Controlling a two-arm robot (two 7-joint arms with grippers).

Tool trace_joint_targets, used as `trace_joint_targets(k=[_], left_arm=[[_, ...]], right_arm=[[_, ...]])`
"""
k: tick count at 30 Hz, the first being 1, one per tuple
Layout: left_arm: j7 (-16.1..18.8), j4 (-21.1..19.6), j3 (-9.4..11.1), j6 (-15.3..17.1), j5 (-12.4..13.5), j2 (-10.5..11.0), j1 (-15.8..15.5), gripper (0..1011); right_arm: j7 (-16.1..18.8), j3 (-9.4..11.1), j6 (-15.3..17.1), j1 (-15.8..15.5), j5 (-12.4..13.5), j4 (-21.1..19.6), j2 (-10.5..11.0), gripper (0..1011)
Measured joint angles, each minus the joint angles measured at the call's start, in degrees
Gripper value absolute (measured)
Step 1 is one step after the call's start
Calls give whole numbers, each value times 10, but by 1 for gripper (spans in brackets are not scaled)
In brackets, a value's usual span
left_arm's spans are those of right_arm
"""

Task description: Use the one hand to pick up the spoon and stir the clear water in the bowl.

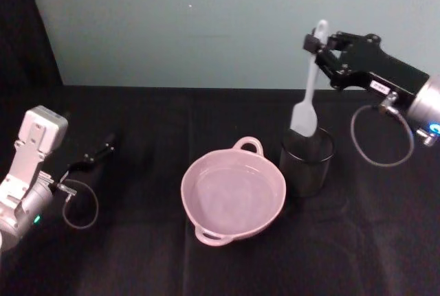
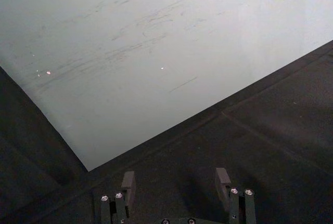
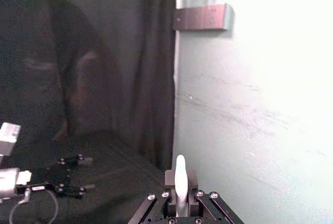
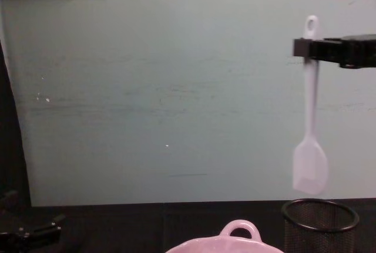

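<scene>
The white spoon [image 1: 309, 90] hangs upright, its flat head just above the black wire-mesh cup [image 1: 306, 161]. My right gripper [image 1: 317, 44] is shut on the spoon's handle near the holed end; from the chest the spoon [image 4: 310, 124] is clear of the cup [image 4: 320, 225]. In the right wrist view the handle tip [image 3: 180, 180] sticks up between the pads. The pale pink bowl [image 1: 233, 190] holding clear water sits at centre, left of the cup; its loop handle [image 4: 239, 228] shows from the chest. My left gripper [image 2: 177, 183] stands open and idle at far left, low over the black table.
The table is covered in black cloth, with a pale teal wall [image 1: 206, 21] behind. A cable loop [image 1: 81, 203] hangs by the left wrist and another [image 1: 381, 138] under the right wrist. Bare cloth lies in front of the bowl.
</scene>
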Motion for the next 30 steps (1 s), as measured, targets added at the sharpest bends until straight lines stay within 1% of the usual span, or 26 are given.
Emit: trace_joint_targets(k=[1, 4, 6, 7, 8, 10, 16, 18, 21, 22, 25, 28, 30], left_arm=[[0, 0, 0, 0, 0, 0, 0, 1005], [0, 0, 0, 0, 0, 0, 0, 1005], [0, 0, 0, 0, 0, 0, 0, 1005], [0, 0, 0, 0, 0, 0, 0, 1005], [0, 0, 0, 0, 0, 0, 0, 1005], [0, 0, 0, 0, 0, 0, 0, 1005], [0, 0, 0, 0, 0, 0, 0, 1005], [0, 0, 0, 0, 0, 0, 0, 1005], [0, 0, 0, 0, 0, 0, 0, 1005], [0, 0, 0, 0, 0, 0, 0, 1005], [0, 0, 0, 0, 0, 0, 0, 1005], [0, 0, 0, 0, 0, 0, 0, 1005], [0, 0, 0, 0, 0, 0, 0, 1005]], right_arm=[[0, 0, 0, 0, 0, 0, 0, 123], [-1, 4, 4, -1, 13, 13, 8, 123], [0, 5, 3, -1, 22, 26, 8, 123], [0, 5, 3, -1, 22, 26, 8, 123], [4, 5, 2, 0, 30, 38, 7, 123], [7, 5, 1, 1, 37, 50, 5, 123], [19, -7, -7, 7, 57, 95, -8, 123], [26, -14, -14, 10, 66, 120, -17, 123], [32, -18, -18, 12, 72, 136, -23, 123], [37, -20, -21, 13, 77, 148, -27, 123], [43, -23, -25, 14, 85, 166, -33, 123], [52, -25, -30, 15, 101, 192, -43, 123], [55, -25, -32, 14, 106, 201, -47, 123]])
